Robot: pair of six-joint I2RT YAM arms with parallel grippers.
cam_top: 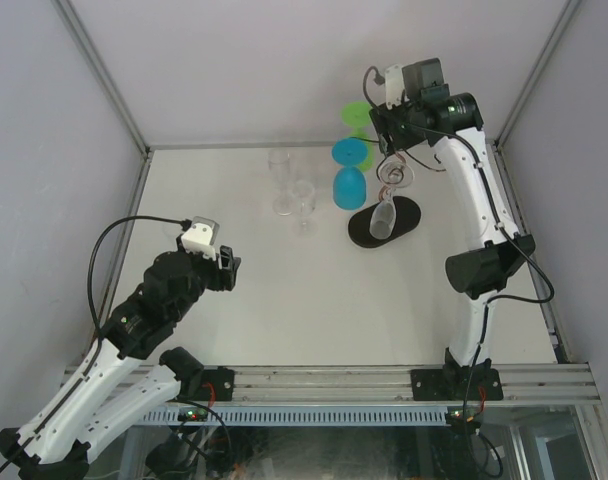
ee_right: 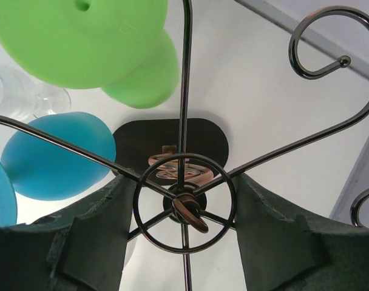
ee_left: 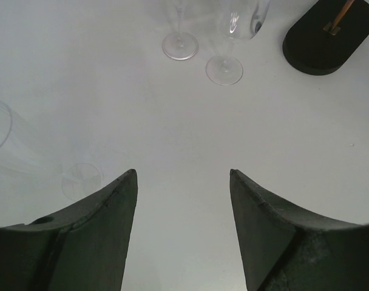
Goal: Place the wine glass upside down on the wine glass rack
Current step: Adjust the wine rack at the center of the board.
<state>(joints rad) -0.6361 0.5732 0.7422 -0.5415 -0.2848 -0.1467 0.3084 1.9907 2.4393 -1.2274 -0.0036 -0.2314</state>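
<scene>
Right wrist, right pincer (ee_right: pixel 184 182) gripping wine glass rack (ee_right: pixel 186 207), left pincer (ee_left: pixel 182 174) released

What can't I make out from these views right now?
Left wrist view: rack cut off by the top edge, only its base shows.
Top view: clear glass at the rack, too small and see-through to tell whether it hangs hooked.
Right wrist view: that glass unseen, perhaps behind the jaws.
</scene>
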